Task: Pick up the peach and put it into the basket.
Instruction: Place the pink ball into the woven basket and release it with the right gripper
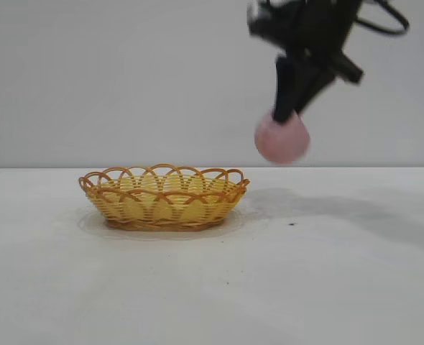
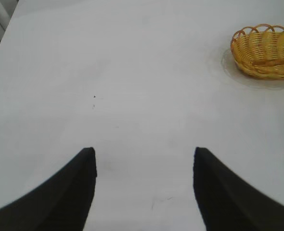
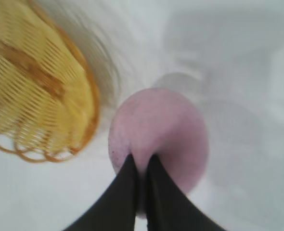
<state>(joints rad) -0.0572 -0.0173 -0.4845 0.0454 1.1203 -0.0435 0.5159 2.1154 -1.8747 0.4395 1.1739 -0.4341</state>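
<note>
The dull pink peach (image 1: 282, 138) hangs in the air, held by my right gripper (image 1: 287, 111), well above the table and to the right of the basket (image 1: 164, 197). In the right wrist view the two dark fingers pinch a fold of the peach (image 3: 166, 130), nearly closed, with the yellow wicker basket (image 3: 31, 91) off to one side below. My left gripper (image 2: 144, 154) is open and empty over bare table; the basket (image 2: 267, 50) shows far off in its view. The left arm is out of the exterior view.
The white table (image 1: 327, 273) spreads around the basket. A small dark speck (image 1: 292, 223) lies on the table right of the basket. A plain grey wall stands behind.
</note>
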